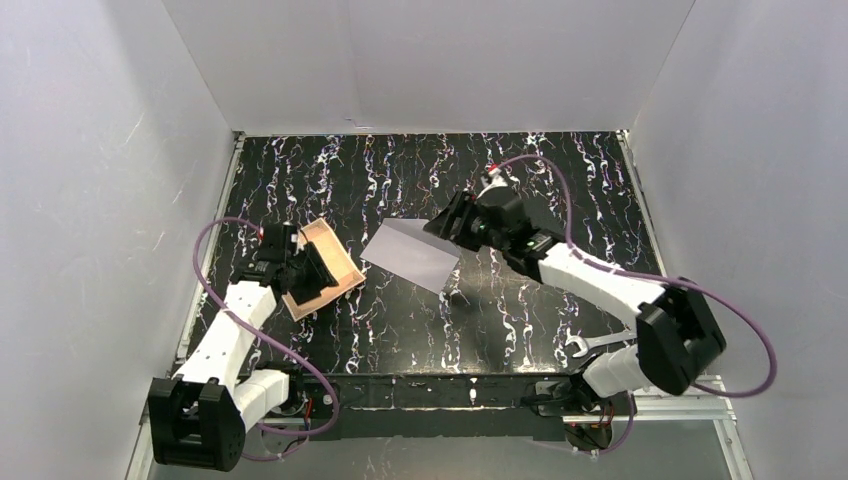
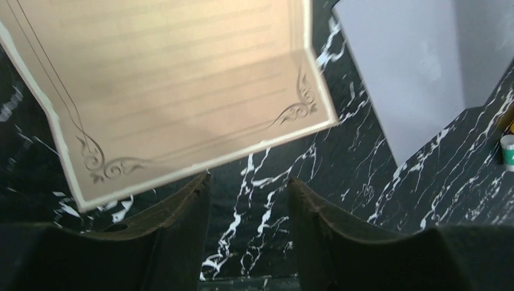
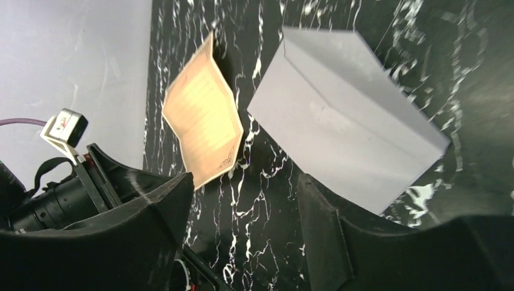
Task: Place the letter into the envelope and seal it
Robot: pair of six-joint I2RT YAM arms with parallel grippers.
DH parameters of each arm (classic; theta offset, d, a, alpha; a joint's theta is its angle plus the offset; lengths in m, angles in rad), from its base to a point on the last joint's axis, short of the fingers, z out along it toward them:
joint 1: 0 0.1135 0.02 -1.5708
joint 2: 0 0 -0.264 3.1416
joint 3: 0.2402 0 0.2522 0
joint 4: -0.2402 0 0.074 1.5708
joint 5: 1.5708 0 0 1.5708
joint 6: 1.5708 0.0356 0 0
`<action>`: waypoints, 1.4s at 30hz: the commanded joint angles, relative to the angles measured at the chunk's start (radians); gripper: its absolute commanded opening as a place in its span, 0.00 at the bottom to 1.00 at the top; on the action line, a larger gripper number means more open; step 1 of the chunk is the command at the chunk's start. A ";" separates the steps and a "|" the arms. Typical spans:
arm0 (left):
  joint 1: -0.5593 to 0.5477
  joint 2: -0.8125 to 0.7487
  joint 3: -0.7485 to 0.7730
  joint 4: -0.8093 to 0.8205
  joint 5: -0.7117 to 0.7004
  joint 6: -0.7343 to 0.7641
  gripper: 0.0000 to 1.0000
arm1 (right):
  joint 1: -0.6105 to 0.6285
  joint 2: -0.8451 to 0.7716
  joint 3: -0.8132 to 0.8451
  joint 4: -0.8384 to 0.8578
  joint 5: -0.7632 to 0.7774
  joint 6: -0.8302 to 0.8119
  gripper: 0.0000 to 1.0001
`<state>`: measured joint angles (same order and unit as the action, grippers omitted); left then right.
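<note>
The letter [image 1: 325,268], a cream-tan sheet with creases and ornate corners, lies on the black marbled table at the left. It fills the upper left of the left wrist view [image 2: 176,91] and also shows in the right wrist view [image 3: 203,115]. The pale lavender-white envelope [image 1: 412,254] lies flat just right of it and shows in both wrist views [image 2: 400,66] [image 3: 345,121]. My left gripper [image 1: 308,262] [image 2: 248,179] is open and empty at the letter's near edge. My right gripper [image 1: 452,224] [image 3: 242,176] is open and empty at the envelope's far right corner.
White walls [image 1: 100,200] close in the table on three sides. A metal wrench [image 1: 597,343] lies near the right arm's base. The left arm's wrist camera [image 3: 60,127] shows at the left of the right wrist view.
</note>
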<state>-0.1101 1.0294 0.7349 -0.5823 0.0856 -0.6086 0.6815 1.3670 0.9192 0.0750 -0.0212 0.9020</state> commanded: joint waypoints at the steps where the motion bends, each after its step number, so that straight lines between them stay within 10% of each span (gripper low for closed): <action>1: 0.006 -0.019 -0.099 0.031 0.120 -0.131 0.44 | 0.065 0.098 0.045 0.104 -0.002 0.046 0.65; 19: 0.005 0.130 -0.311 0.218 0.009 -0.239 0.20 | 0.242 0.564 0.254 0.191 -0.130 0.150 0.70; 34: 0.006 -0.261 -0.192 0.023 0.127 -0.129 0.15 | 0.265 0.790 0.394 0.349 -0.214 0.381 0.71; 42: 0.013 -0.073 0.006 -0.122 -0.072 -0.073 0.14 | 0.275 0.845 0.484 0.179 -0.167 0.376 0.57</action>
<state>-0.1055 0.8520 0.6415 -0.5888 0.1043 -0.7338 0.9489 2.1883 1.3628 0.3130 -0.2108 1.2579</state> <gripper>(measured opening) 0.148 0.636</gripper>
